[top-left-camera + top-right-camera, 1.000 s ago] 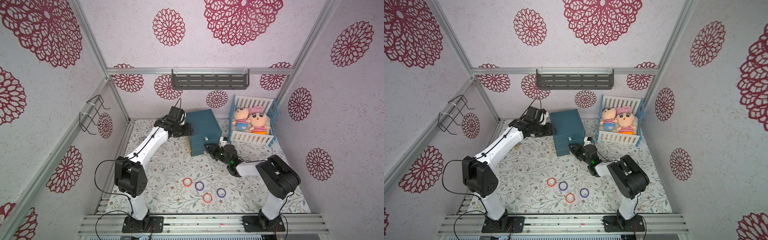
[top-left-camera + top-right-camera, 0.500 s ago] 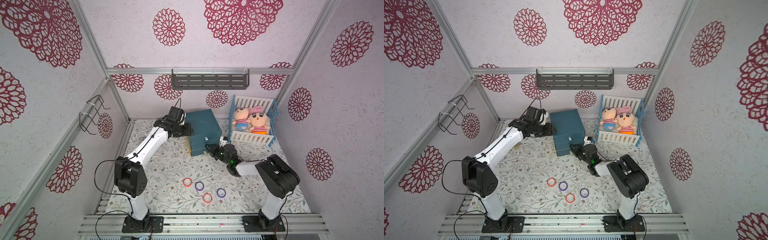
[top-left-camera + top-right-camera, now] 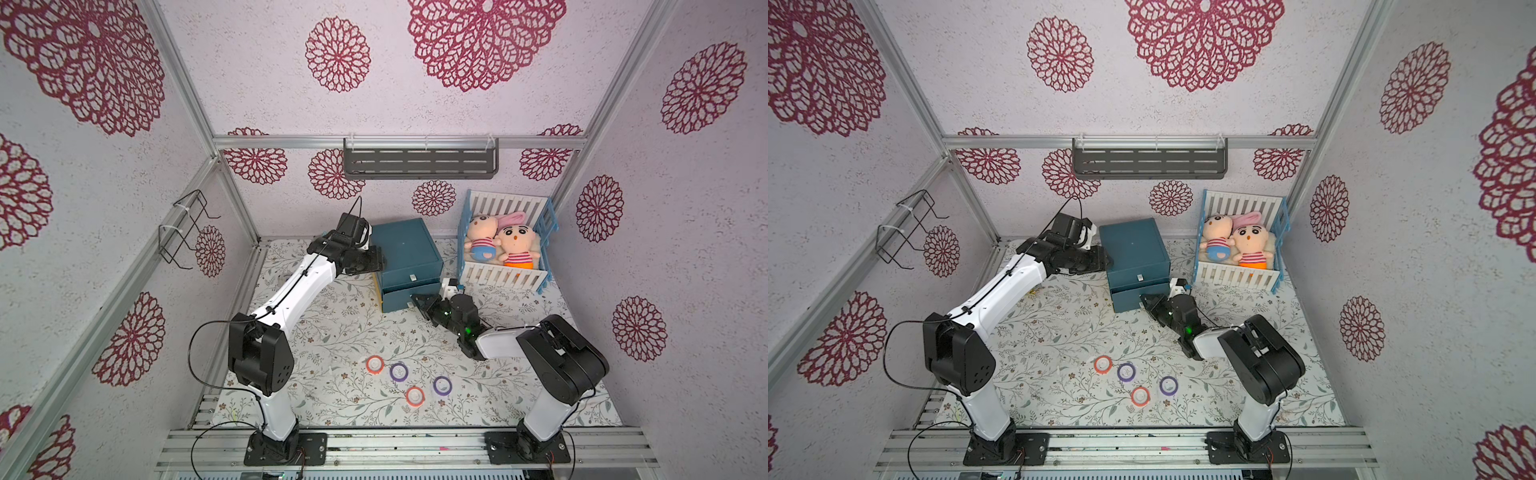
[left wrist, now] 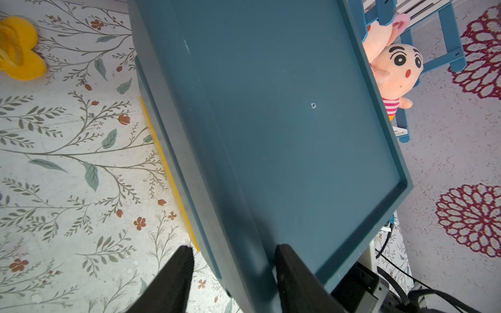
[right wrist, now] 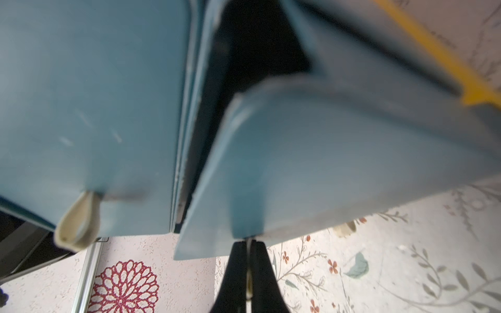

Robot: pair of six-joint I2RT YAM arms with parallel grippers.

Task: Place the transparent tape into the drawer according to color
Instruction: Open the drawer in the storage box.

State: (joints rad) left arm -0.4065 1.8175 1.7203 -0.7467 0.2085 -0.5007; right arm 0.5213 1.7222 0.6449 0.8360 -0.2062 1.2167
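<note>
Currently, four tape rings lie flat near the front of the tabletop, well apart from both end effectors, which are at the blue chest toward the back. The right end effector is the nearer one. Its jaws are together, pinched on the thin pale pull tab of the lower drawer, which stands slightly out of the chest. The left end effector is at the chest's left side, jaws apart and astride the top rim. One finger stands clear of the side wall; the other lies over the top.

A red-orange ring and a purple ring lie just beside each other. Nearer the front, a second red-orange ring and a second purple ring do likewise. Each shows a pale core.

The rings are too small to judge how see-through they are. The right wrist view is blurred and the gap behind the drawer front is dark, so its contents cannot be made out.
</note>
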